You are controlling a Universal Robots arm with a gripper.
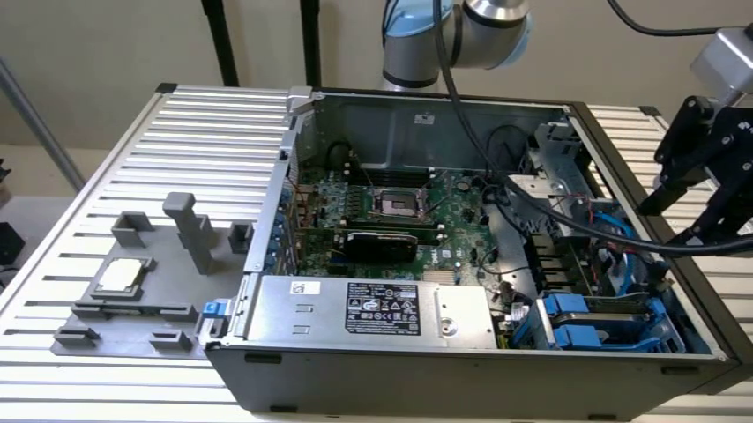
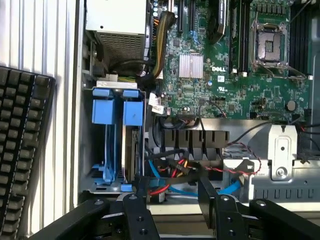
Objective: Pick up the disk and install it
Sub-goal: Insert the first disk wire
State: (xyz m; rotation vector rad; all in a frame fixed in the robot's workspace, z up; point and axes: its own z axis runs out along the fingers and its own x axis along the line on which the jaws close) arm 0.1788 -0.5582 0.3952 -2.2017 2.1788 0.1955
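While tool (image 2: 172, 179) hangs open, disk (image 2: 132, 114) stands edgewise nearby, untouched.

Blue-railed disk (image 2: 132, 114), green motherboard (image 2: 225, 75)

The arm (image 1: 468, 26) reaches over from the rear, its black end effector (image 1: 680, 216) hanging at the exterior view's right, fingers (image 2: 141, 197) spread apart, empty.

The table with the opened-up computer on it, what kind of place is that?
Probably a robot lab or workshop bench for building computers: an open computer case sits on a slatted metal table, a robot arm rises behind it, and a grey parts holder lies beside it.
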